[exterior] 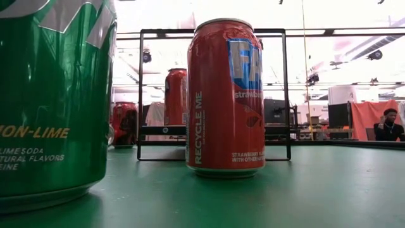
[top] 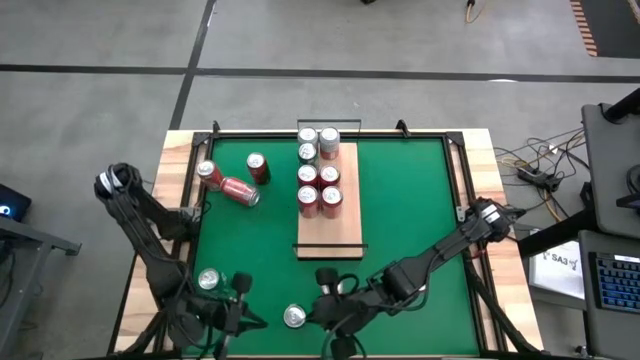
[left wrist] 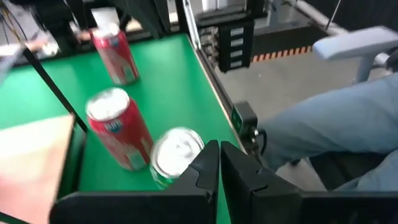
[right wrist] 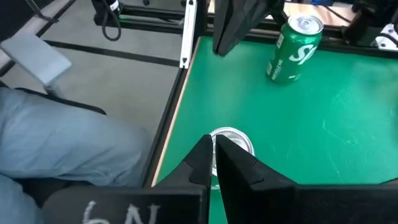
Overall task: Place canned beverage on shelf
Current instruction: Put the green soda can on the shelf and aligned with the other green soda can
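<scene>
- Because the left tool (left wrist: 219,168) is clenched on nothing and sits just beside the green can (left wrist: 177,155), a forward move without opening could knock that can over.
- Same risk for the right tool (right wrist: 214,155): it is clenched empty, right by another green can (top: 294,317) at the near edge, so a nudge may roll the can off the counter (top: 180,170).
- One loose can (top: 238,190) already lies on its side; it would need a different grip.
- The shelf (top: 330,225) lies mid-mat with a cluster (top: 318,170) filling its far end, so a careless placement could topple those cans.
- The mat (top: 410,200) is flat green, bordered by pale wood.
- Someone's legs (left wrist: 336,124) are close to the near edge, and a seated person (exterior: 387,123) is far back in a bright workshop.
</scene>
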`<state>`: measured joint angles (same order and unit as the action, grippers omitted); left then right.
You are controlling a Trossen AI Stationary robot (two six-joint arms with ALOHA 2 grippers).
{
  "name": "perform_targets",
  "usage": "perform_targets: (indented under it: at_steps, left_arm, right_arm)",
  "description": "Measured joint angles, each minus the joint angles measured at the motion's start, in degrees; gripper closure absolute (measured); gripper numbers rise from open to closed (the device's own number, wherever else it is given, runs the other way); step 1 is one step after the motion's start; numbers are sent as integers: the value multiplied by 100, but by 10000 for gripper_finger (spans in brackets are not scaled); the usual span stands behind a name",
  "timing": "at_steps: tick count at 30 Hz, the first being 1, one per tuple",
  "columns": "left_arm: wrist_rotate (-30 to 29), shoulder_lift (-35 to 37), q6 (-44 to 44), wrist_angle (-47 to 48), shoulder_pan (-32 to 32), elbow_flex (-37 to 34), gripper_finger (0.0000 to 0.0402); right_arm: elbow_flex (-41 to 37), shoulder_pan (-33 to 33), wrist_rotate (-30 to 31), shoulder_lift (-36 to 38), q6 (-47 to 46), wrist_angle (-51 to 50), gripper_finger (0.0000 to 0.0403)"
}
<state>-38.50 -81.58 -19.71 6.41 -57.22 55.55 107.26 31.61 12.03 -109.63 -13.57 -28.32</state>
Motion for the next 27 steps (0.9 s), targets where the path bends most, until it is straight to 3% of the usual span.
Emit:
perform_targets:
  at_steps: [10, 15, 20, 27]
  left_arm:
    - [9, -764, -638, -134, -38, -2, 402]
    - [13, -939, -743, -338, -65, -4, 402]
    - [14, -1001, -850, -399, -89, -7, 402]
    - [9, -1000, -933, -405, -86, -7, 402]
  right_arm:
    - [0, -11, 297, -362, 70, 177, 387]
    - [0, -25, 347, -420, 142, 386, 356]
    - [2, -25, 453, -484, 173, 383, 282]
    - [7, -38, 448, -602, 20, 399, 134]
